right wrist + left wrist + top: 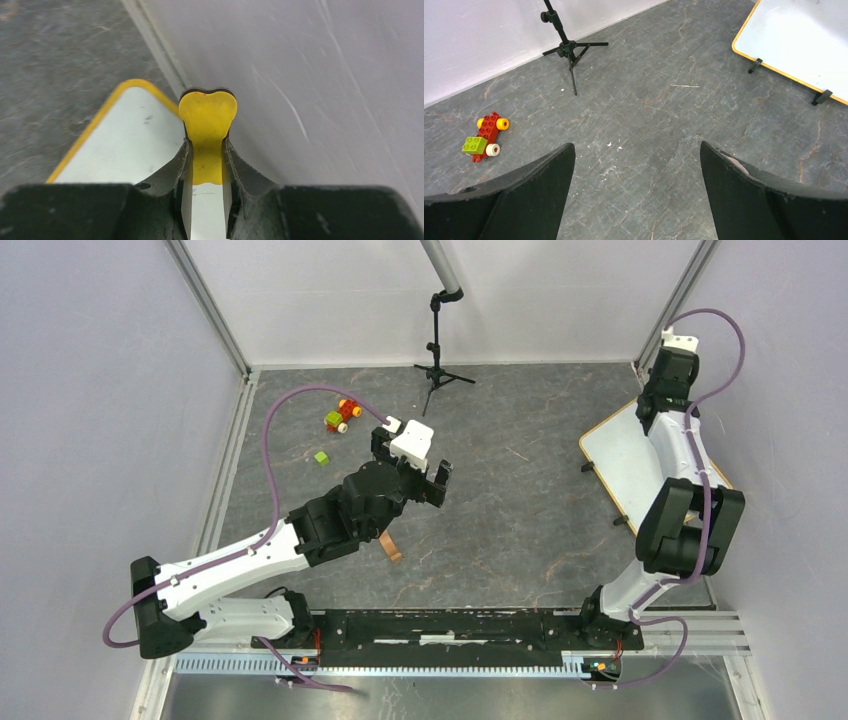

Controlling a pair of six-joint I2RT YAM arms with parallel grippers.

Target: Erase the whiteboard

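The whiteboard lies flat at the table's right side, white with a yellow-tan frame. It also shows in the left wrist view, where the whiteboard is at top right. My right gripper hangs over its far corner, next to the right wall. In the right wrist view the gripper is shut on a yellow eraser, which sticks out past the fingertips well above the whiteboard. A few faint dark specks mark the board there. My left gripper hovers over mid-table; the left gripper is wide open with nothing in it.
A red and green toy brick car and a loose green brick sit at the far left. A black tripod stands at the back. A tan strip lies under the left arm. Black clips grip the board's edge.
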